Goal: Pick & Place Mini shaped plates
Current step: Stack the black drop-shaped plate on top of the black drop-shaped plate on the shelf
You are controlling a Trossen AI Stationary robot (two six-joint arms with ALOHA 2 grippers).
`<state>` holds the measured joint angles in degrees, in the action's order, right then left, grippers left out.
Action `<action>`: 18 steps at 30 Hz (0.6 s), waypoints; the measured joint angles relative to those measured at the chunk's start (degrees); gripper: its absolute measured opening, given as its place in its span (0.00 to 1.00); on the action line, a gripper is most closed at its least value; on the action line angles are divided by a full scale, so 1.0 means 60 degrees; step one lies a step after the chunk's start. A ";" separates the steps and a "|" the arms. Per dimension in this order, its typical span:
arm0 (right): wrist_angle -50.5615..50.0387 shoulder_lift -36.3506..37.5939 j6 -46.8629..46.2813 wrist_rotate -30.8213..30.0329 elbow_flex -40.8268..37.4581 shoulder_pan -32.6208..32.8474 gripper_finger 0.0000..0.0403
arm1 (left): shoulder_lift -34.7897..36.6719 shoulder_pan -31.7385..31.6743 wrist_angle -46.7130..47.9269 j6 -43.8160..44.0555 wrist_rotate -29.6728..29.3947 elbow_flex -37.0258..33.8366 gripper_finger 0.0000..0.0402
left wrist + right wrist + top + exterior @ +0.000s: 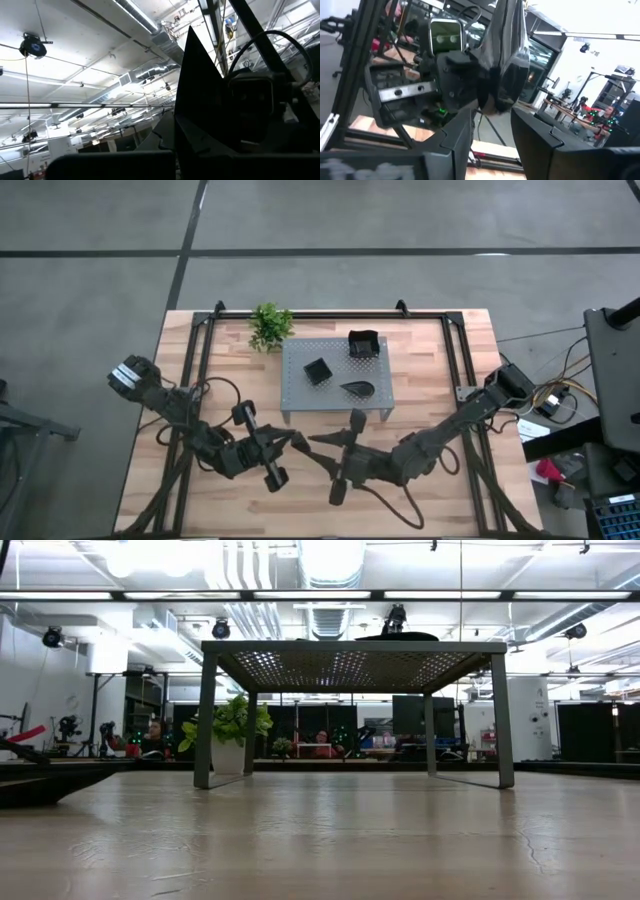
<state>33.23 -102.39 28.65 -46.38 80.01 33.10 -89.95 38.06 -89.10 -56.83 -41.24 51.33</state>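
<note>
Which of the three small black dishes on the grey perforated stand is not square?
The teardrop-shaped black dish, at the stand's front edge; the other two are square.

tabletop [440,350]: pale wood planks, smooth, faint grain, low sheen
stand [300,385]: grey perforated metal, matt
mini shaped plates [362,344]: black, glossy
plate in left claw [506,75]: black, shiny, reflective
arms [190,425]: dark, matt

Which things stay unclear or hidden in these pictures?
- High view: the left gripper and the right gripper meet as one dark shape; what either holds is too small to tell.
- Low view: the plates are hidden above the stand; only one dark edge shows.
- Left wrist view: a dark shape blocks part of the ceiling.
</note>
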 joint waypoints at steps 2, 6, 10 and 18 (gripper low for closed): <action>0.0138 0.0000 0.0014 0.0034 0.0000 0.0000 0.33 | 0.0000 -0.0003 0.0000 -0.0073 -0.0045 0.0000 0.00; 0.0349 0.0000 0.0200 0.0045 0.0000 0.0000 0.31 | 0.0000 -0.0018 0.0071 -0.0090 -0.0210 0.0000 0.00; 0.0381 0.0004 0.0224 0.0060 0.0000 -0.0004 0.28 | 0.0000 -0.0019 0.0101 -0.0122 -0.0367 -0.0004 0.00; 0.0387 0.0004 0.0262 0.0027 0.0000 0.0000 0.20 | 0.0000 -0.0018 0.0104 -0.0042 -0.0304 -0.0004 0.00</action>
<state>35.55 -102.37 30.23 -46.22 80.01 33.10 -89.95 37.95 -88.48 -57.08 -43.07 51.31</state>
